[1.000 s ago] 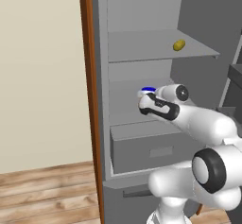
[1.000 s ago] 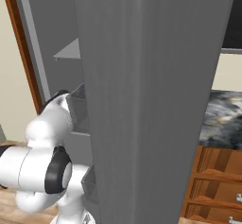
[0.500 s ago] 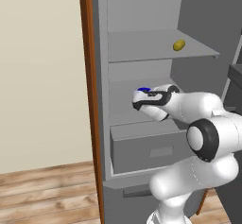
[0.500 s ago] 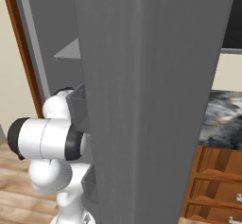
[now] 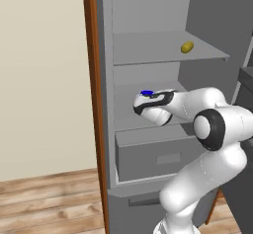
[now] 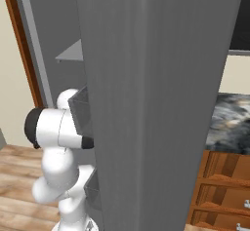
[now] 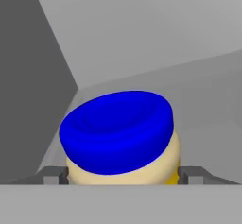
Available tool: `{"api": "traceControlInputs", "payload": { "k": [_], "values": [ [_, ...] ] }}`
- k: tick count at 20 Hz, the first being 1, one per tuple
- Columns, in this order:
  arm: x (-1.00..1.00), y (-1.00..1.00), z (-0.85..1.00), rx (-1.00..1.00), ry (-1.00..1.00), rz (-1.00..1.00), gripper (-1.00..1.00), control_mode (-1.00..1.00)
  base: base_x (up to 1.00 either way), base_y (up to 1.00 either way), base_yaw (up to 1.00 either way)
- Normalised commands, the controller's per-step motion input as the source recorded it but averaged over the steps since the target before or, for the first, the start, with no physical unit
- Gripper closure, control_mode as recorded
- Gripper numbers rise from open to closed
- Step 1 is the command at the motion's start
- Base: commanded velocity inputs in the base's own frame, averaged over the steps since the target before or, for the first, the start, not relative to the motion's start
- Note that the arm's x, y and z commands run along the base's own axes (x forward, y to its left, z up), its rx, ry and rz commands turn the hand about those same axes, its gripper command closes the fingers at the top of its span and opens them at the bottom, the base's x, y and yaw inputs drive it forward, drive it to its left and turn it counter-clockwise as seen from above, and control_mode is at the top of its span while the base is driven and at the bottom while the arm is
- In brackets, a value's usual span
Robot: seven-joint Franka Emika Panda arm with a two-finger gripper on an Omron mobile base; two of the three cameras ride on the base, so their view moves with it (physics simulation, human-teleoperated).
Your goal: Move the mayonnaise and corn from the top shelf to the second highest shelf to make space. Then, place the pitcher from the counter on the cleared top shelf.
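The mayonnaise [image 5: 146, 93] shows its blue lid just above my gripper [image 5: 142, 105], low over the second highest shelf [image 5: 124, 122], left of middle. In the hand view the mayonnaise [image 7: 118, 131] fills the gap between the fingertips [image 7: 53, 175], which press its pale sides, so my gripper [image 7: 122, 176] is shut on it. Whether the jar rests on the board I cannot tell. The corn [image 5: 187, 47] lies on the right part of the top shelf [image 5: 148, 55]. A strip of the counter [image 6: 230, 123] shows past the fridge. The pitcher is out of view.
The open fridge's door stands at the right, and a grey drawer front [image 5: 153, 154] sits under the second shelf. The fridge's grey door blocks the right base view. Brown cabinet drawers [image 6: 219, 186] sit below the counter.
My gripper has carried the jar a little leftward along the second shelf, and the arm's elbow has risen. The corn has stayed put.
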Motion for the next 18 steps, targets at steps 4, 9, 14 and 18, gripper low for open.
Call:
{"api": "traceControlInputs", "payload": {
  "k": [4,9,14,18],
  "values": [
    [0.11,0.00,-0.32,0.00,-0.13,0.00,-1.00,-1.00,0.00,0.00,0.00],
    [0.00,-0.05,-0.01,0.00,-0.03,0.00,-1.00,-1.00,0.00,0.00,0.00],
    [-0.04,-0.12,0.29,0.00,0.00,0.00,-1.00,-1.00,0.00,0.00,0.00],
    [-0.01,-0.10,0.64,0.00,0.00,0.00,-1.00,-1.00,0.00,0.00,0.00]
  ]
}}
